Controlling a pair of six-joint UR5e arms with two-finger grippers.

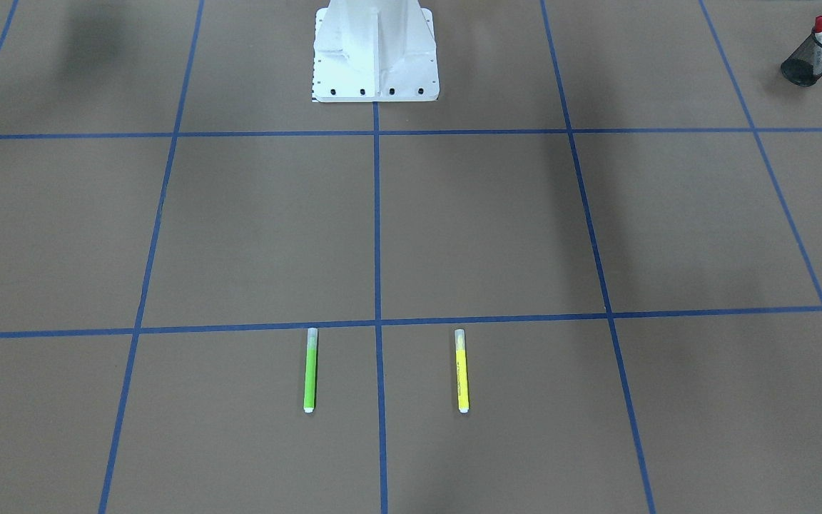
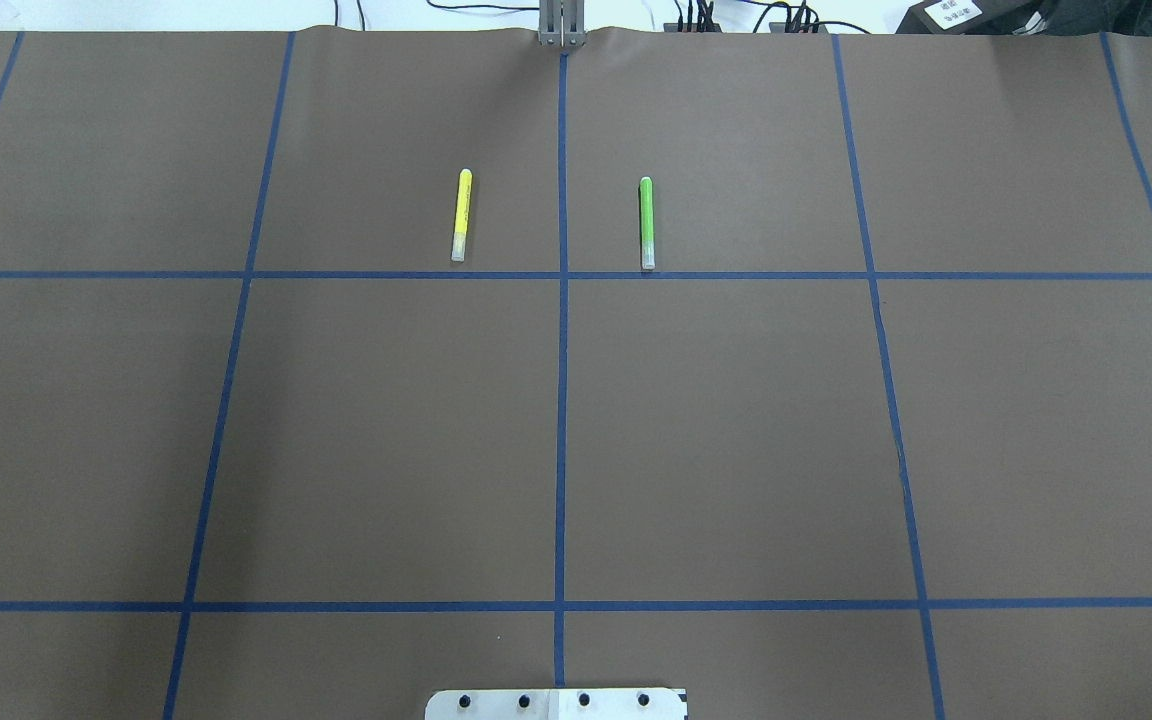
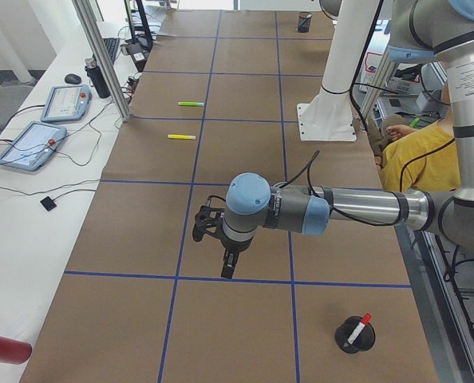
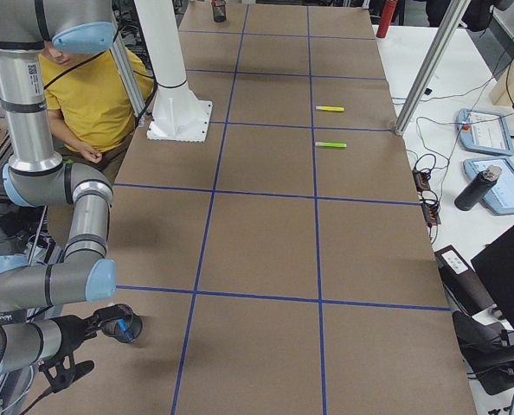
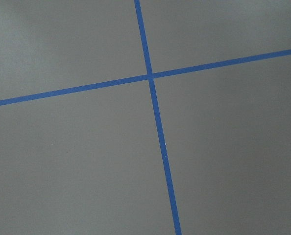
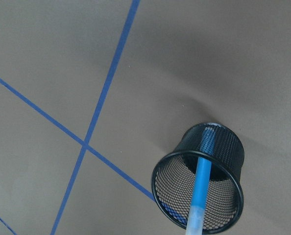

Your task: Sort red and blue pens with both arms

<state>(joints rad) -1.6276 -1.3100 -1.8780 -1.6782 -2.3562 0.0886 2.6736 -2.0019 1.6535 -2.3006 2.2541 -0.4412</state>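
The red pen [image 1: 819, 37] stands in a black mesh cup [image 1: 814, 61] at the table's corner; in the exterior left view the red pen [image 3: 357, 328] leans in that cup [image 3: 355, 335]. My left gripper [image 3: 227, 266] hangs over the table a little way from it, and I cannot tell whether it is open or shut. The blue pen [image 6: 201, 193] stands in a second mesh cup [image 6: 199, 183]. My right gripper [image 4: 63, 373] hovers beside that cup [image 4: 125, 328]; it is open. Neither wrist view shows any fingers.
A green pen [image 2: 647, 222] and a yellow pen [image 2: 461, 214] lie parallel on the brown table, either side of the centre tape line. The white pedestal base [image 1: 375, 53] stands at the robot's edge. A person in a yellow shirt [image 3: 416, 155] sits behind it.
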